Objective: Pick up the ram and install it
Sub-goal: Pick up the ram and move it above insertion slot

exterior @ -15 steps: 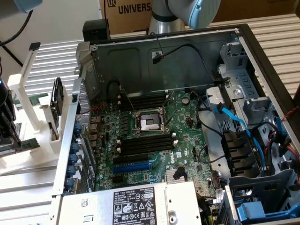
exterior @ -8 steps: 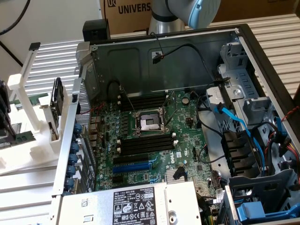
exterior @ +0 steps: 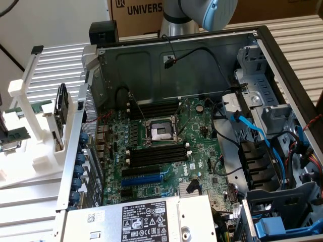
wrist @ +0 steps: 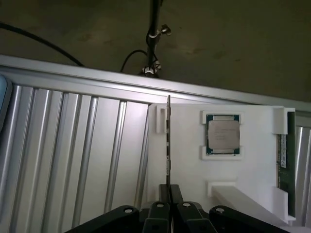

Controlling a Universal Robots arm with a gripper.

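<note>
My gripper point(wrist: 169, 190) is shut on the ram point(wrist: 168, 141), a thin green board seen edge-on that runs straight out from between the black fingers point(wrist: 158, 208). It hangs over the white holder point(wrist: 252, 179); I cannot tell how far above it. The arm's grey and blue joint point(exterior: 202, 12) shows beyond the far side of the open computer case. Inside the case the motherboard point(exterior: 166, 151) lies flat, with long black memory slots point(exterior: 156, 156) on both sides of the processor socket point(exterior: 159, 132).
The white holder point(exterior: 43, 151) stands on the ribbed metal table at the exterior view's left. It carries a processor chip point(wrist: 223, 134) and another green stick point(wrist: 283, 160) along one edge. Drive cages and blue cables point(exterior: 262, 136) line the case's right side. A power supply point(exterior: 146, 219) sits at the front.
</note>
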